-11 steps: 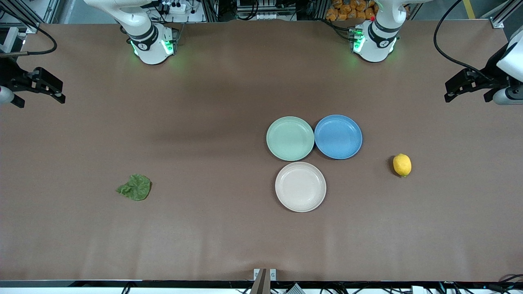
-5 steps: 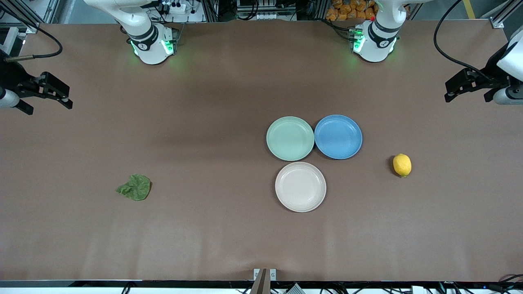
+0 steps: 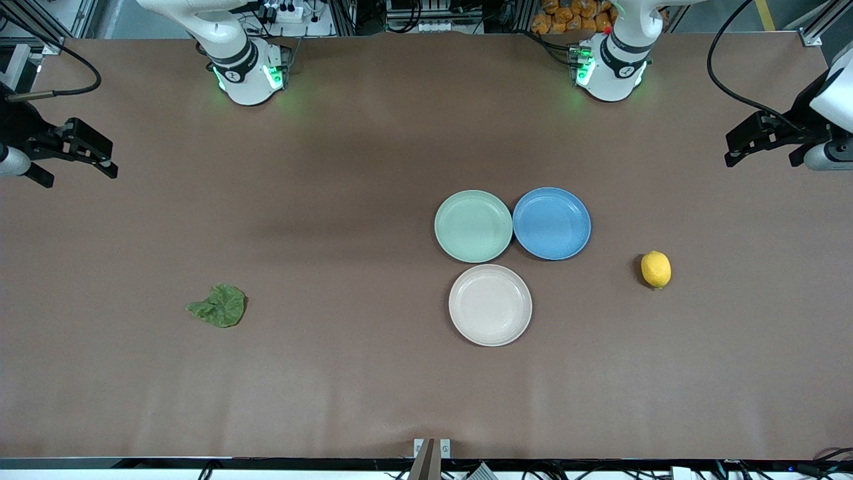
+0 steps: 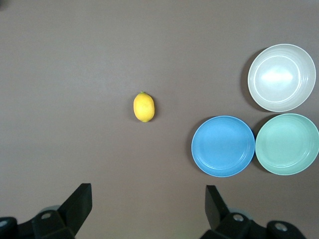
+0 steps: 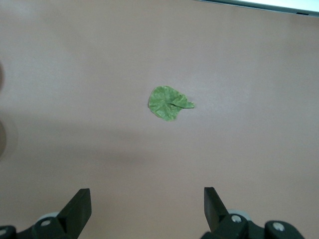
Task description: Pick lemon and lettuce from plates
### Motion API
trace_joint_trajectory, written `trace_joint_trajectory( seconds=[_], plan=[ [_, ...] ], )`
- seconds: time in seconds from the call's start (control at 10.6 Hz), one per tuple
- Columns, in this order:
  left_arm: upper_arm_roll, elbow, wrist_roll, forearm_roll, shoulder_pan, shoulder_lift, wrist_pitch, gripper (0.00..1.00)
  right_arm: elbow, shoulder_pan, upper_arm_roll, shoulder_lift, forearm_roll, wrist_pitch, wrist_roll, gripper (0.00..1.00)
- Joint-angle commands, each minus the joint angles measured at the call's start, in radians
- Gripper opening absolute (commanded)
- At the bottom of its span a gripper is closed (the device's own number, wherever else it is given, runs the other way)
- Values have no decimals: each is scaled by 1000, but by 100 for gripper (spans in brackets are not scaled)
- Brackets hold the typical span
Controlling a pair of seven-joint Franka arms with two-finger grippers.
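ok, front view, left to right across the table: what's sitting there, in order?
Crinkled dark green lettuce leaf → pale mint green round plate → off-white beige round plate → blue round plate → small yellow oval lemon.

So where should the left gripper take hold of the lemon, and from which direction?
Probably straight down from above, fingers across the narrow middle of the lemon. It lies on its side on the bare table, apart from the blue plate, its pointed ends offering little to grip. The left gripper is open.
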Motion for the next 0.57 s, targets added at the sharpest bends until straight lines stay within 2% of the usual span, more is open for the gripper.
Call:
trace_joint_trajectory(
  seconds=[0.0,0.47],
  plan=[
    [-5,15,-13,10,-1,2,0,100,-23,28,-40,-13,16,13,-12,100],
    [-5,15,-15,10,-1,2,0,100,-40,9,-44,-19,19,24,-10,100]
  ],
)
